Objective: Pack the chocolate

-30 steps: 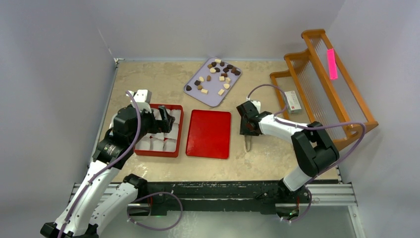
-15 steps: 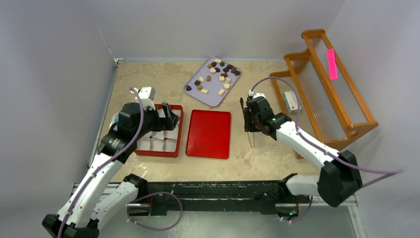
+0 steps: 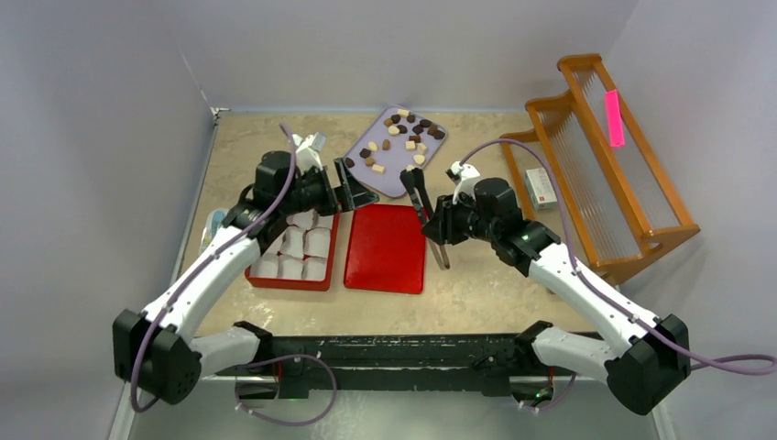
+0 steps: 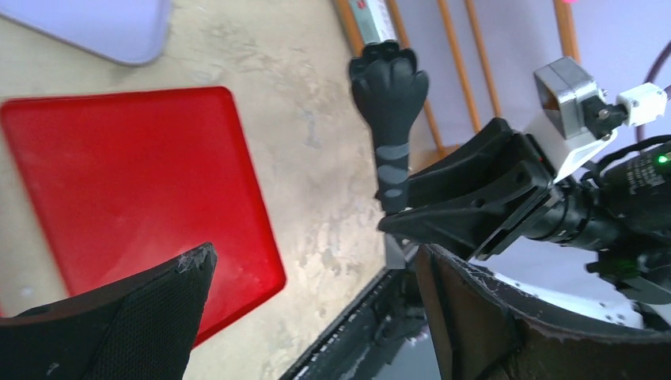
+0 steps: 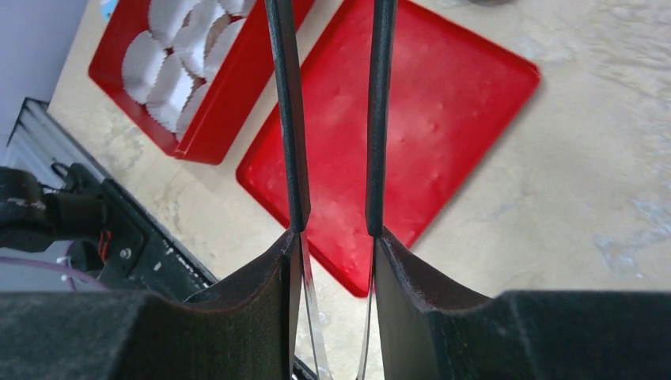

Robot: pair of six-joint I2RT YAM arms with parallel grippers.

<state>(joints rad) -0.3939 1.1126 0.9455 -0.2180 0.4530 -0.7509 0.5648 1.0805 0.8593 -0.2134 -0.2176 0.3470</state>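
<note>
Here, nearest the arm bases, a red box (image 3: 289,284) of white paper cups (image 3: 291,246) lies beside a flat red lid (image 3: 387,247) on the table (image 3: 495,284). Just beyond the box's far right corner the left tool (image 3: 353,191) stands spread wide; over the lid's right edge the right tool (image 5: 334,237) pinches black tweezers (image 5: 285,119) (prongs apart). Farthest back, the chocolate (image 3: 393,130) rests scattered on a lavender tray (image 3: 392,181).

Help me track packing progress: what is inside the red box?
White paper cups fill the red box, none visibly holding chocolate, which lies on the lilac tray. The left arm hides the far cups.
</note>
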